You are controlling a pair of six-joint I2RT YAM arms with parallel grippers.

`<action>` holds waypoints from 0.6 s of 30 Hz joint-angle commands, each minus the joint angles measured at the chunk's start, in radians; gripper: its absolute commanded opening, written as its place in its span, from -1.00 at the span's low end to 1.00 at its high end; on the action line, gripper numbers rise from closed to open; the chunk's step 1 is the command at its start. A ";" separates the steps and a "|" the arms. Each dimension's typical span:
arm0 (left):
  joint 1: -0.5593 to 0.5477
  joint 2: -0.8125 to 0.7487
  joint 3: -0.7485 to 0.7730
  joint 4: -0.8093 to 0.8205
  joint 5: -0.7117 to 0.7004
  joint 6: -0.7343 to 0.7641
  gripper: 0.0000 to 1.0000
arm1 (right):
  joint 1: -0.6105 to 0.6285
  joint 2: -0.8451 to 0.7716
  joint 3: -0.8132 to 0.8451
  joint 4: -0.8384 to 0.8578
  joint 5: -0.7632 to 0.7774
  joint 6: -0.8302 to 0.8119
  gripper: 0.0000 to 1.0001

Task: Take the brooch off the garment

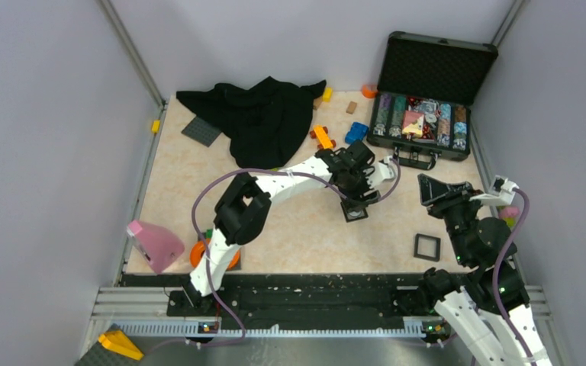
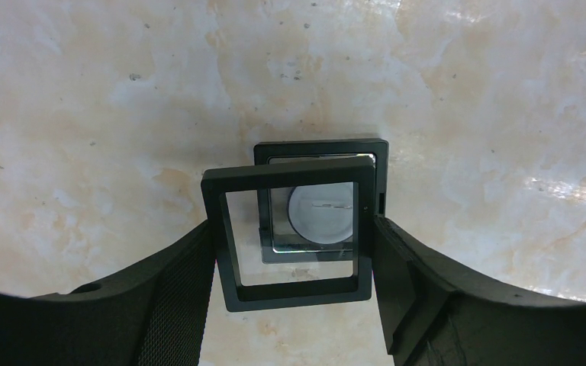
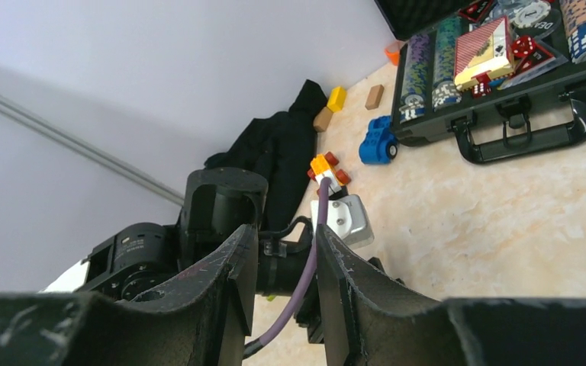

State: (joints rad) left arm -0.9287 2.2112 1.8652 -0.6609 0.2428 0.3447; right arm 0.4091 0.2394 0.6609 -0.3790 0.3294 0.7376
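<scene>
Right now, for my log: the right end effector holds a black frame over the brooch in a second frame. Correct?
No: the left end effector holds the black frame over the brooch in the second frame, as the left wrist view shows.
</scene>
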 commanded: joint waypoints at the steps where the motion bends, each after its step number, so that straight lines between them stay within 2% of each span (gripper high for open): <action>1: -0.007 0.024 0.053 -0.029 -0.030 0.021 0.12 | -0.005 -0.009 -0.001 0.040 0.021 -0.020 -0.30; 18: -0.024 0.032 0.045 -0.023 0.031 0.046 0.12 | -0.006 -0.009 -0.012 0.042 0.001 -0.012 -0.30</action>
State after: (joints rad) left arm -0.9421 2.2387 1.8793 -0.6823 0.2565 0.3706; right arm 0.4091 0.2394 0.6502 -0.3660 0.3370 0.7334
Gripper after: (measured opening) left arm 0.720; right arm 0.352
